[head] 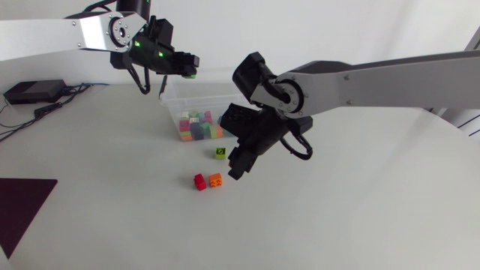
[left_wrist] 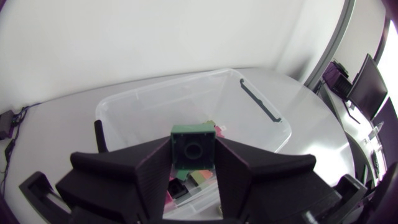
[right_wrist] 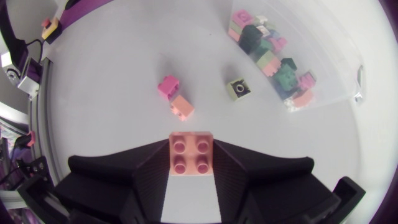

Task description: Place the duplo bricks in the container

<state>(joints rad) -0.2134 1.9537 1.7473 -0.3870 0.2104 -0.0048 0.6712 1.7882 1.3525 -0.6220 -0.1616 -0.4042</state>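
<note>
My left gripper (head: 189,72) hangs above the clear plastic container (head: 177,99) at the back and is shut on a green brick (left_wrist: 194,146). Below it, the container (left_wrist: 261,109) shows several coloured bricks (left_wrist: 199,177) inside. My right gripper (head: 235,172) is low over the table just right of the loose bricks, shut on a salmon-pink four-stud brick (right_wrist: 192,154). On the table lie a red brick (head: 199,181), an orange brick (head: 215,180) touching it, and a lime brick (head: 220,152). Ahead of the right gripper I see the same red brick (right_wrist: 168,85), orange brick (right_wrist: 181,107) and lime brick (right_wrist: 239,88).
A black box (head: 34,91) with cables sits at the far left edge. A dark purple mat (head: 22,204) lies at the front left corner. Open white tabletop spreads in front and to the right.
</note>
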